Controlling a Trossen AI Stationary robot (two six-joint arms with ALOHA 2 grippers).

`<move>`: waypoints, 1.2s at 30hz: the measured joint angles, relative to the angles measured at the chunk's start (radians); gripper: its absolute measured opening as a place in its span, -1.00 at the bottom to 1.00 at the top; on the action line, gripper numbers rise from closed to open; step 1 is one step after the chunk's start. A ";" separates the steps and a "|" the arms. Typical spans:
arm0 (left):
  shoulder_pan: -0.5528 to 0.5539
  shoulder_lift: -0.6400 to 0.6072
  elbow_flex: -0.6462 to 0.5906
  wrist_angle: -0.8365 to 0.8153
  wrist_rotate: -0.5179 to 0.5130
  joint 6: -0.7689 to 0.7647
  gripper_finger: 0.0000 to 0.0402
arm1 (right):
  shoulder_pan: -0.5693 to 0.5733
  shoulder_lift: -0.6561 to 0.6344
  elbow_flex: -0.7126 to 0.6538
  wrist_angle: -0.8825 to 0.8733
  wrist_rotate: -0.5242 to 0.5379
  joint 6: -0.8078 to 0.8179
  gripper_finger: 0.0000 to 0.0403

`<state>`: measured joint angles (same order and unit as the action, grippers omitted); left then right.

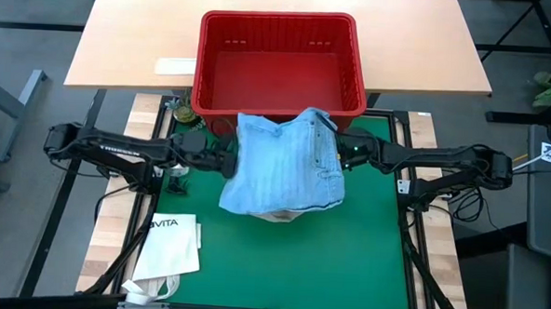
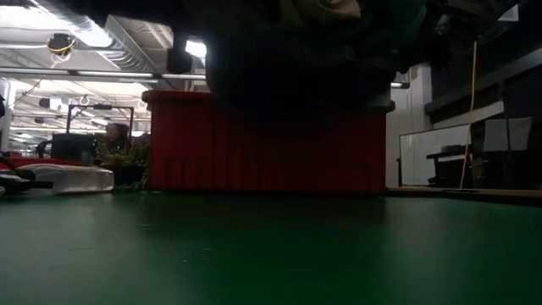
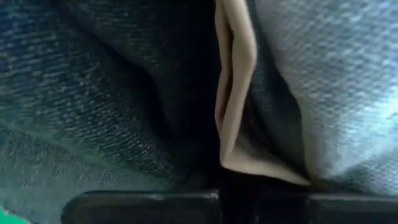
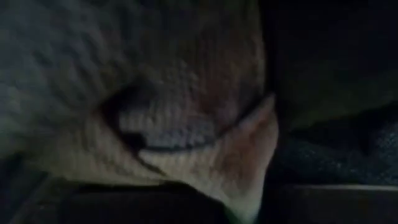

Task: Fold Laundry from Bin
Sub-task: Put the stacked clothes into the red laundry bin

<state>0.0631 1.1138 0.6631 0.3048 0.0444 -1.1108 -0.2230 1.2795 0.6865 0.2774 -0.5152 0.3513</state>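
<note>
Light blue denim jeans (image 1: 284, 169) hang bunched between my two grippers over the far half of the green mat (image 1: 289, 267). My left gripper (image 1: 230, 162) is shut on their left side and my right gripper (image 1: 343, 154) on their right side. Right behind them stands the red bin (image 1: 281, 62), its red floor showing. In the low view the jeans (image 2: 296, 59) are a dark mass clear of the mat, with the bin (image 2: 262, 144) behind. Denim and tan lining (image 3: 233, 93) fill both wrist views. My left gripper holds the jeans by their left edge (image 1: 242, 162), coming in level from the table's left. Bunched denim and a fold of tan lining lie against the fingers (image 3: 143, 202); the cloth hides the pinch itself. The jeans hang clear of the mat. My right gripper holds the jeans by their right edge near the waistband (image 1: 331, 152), coming in almost level from the table's right. Denim and pale lining (image 4: 205, 162) crowd over the fingers and hide the pinch. The cloth sags between the two grippers, lifted off the mat.
A white paper bag printed VITA (image 1: 169, 248) lies at the mat's near left corner. Small objects (image 1: 184, 115) sit at the far left corner beside the bin. The bin rests against a wooden table (image 1: 132, 36) bearing a white slip (image 1: 175, 66). Bare mat lies toward the near edge.
</note>
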 joint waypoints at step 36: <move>0.236 0.002 0.095 0.053 0.161 0.010 -0.99 | -0.210 0.001 0.372 -0.435 -0.077 -0.117 -0.98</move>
<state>0.2994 1.1160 0.7586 0.3574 0.2058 -1.1011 -0.4328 1.2808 1.0580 -0.1579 -0.5925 0.2340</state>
